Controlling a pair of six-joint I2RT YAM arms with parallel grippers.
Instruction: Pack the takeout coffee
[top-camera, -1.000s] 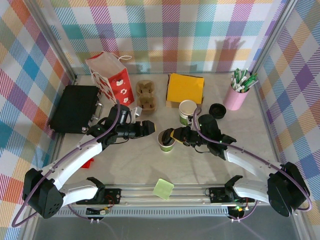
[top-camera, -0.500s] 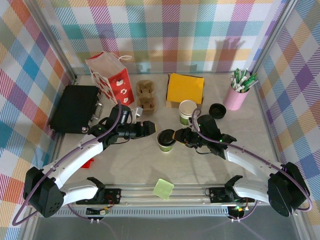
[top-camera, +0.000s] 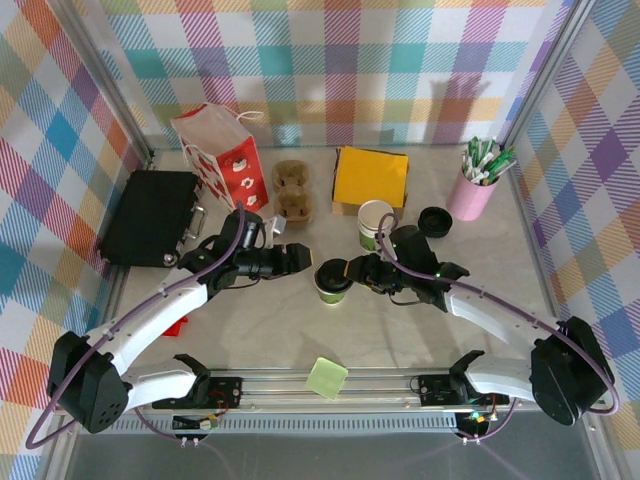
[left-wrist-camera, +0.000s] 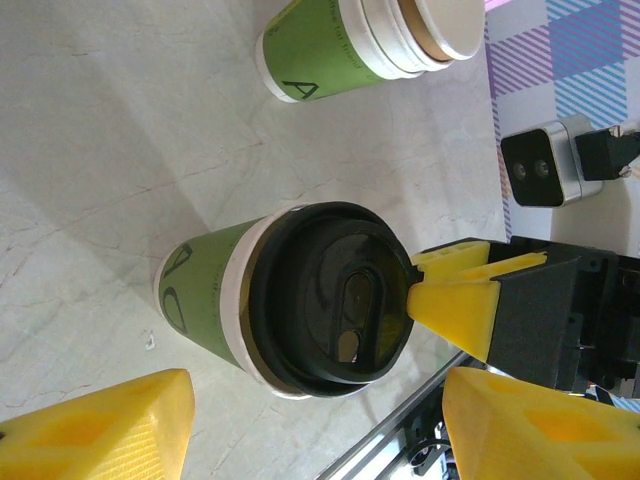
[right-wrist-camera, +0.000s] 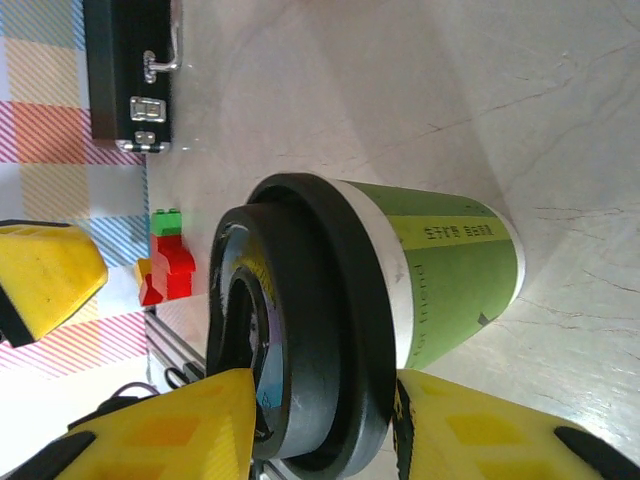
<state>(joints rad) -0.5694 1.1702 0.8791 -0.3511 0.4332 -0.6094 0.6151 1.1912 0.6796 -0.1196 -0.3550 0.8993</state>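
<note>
While the coffee cup stood upright at mid-table with its black lid on, the main risk was a tip-over. One yellow fingertip of the right gripper touched the lid rim from the right, so a sideways shove there could topple the cup or pop the lid. A hard squeeze could also buckle the paper wall. If the left gripper closed off-centre, it could knock the cup toward the second cup, which stood just beyond and slightly to the right.

The right arm reached in low from the right with its gripper pointing left at the cup top. Its jaws straddled the lid edge, but I could not tell whether they were clamped. The left arm reached in from the left with its jaws wide. It was near the cup but not touching it.

The cup carrier and the paper bag sat farther back on the left, apart from the cup.
</note>
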